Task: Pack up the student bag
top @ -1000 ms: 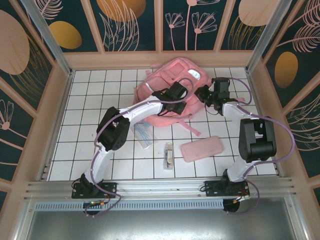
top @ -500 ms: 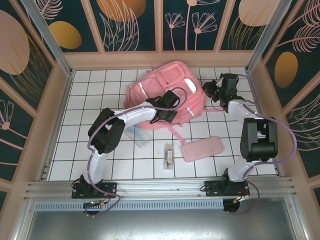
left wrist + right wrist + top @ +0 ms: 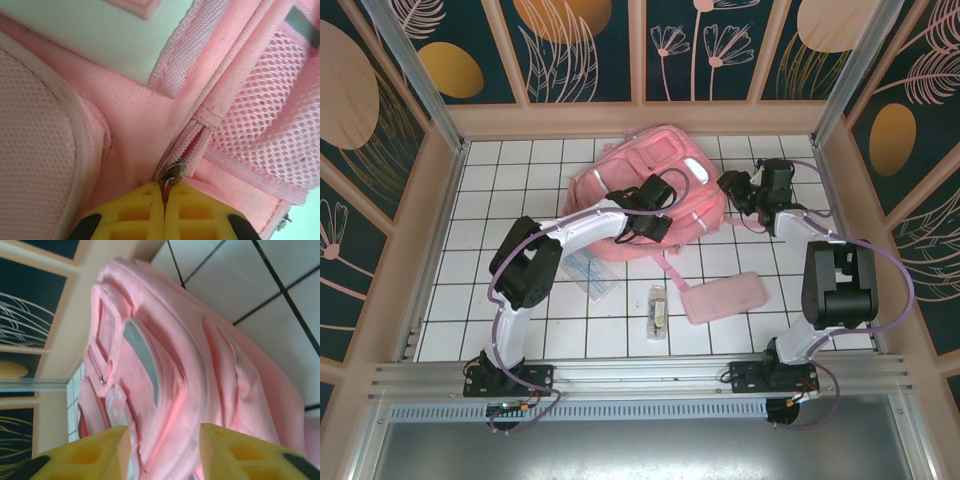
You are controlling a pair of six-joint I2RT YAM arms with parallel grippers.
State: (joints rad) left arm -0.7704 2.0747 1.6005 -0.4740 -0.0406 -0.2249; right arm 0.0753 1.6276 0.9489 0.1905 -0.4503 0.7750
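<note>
- L claw (image 3: 164,192): closed, tips pinched on the small metal zip pull (image 3: 174,172) at a seam of the student bag (image 3: 670,150).
- Zip track (image 3: 192,142) runs away from the pull & looks parted there. What's under the pads is hidden, so you can't tell how far it's undone. My read: you're at the opening step, not packing proper.
- R claw (image 3: 162,442): jaws apart, nothing between them, bag fabric showing beyond the gap. From above it sits just beside the bag's right edge; touching or not, can't tell.
- Bag: lying on the white-tiled table (image 3: 500,200), far centre, front pockets & reflective strips up, a strap (image 3: 672,268) trailing to the near side.
- Not packed yet, all 3 on the table outside the bag:
- flat pink pencil case (image 3: 723,297), near-right of the bag & apart from it
- slim clear packet (image 3: 658,310), just left of the case
- clear wrapper w/ blue print (image 3: 590,273), near-left, by the L arm.
- You can't see into the bag, so nothing confirms anything is inside.
- Left to do, as I judge it: get the main compartment open, hold the mouth wide w/ one claw, load the 3 items w/ the other, zip shut.
- Progress: early. Zip is in hand, zero items in as far as the views tell you.
</note>
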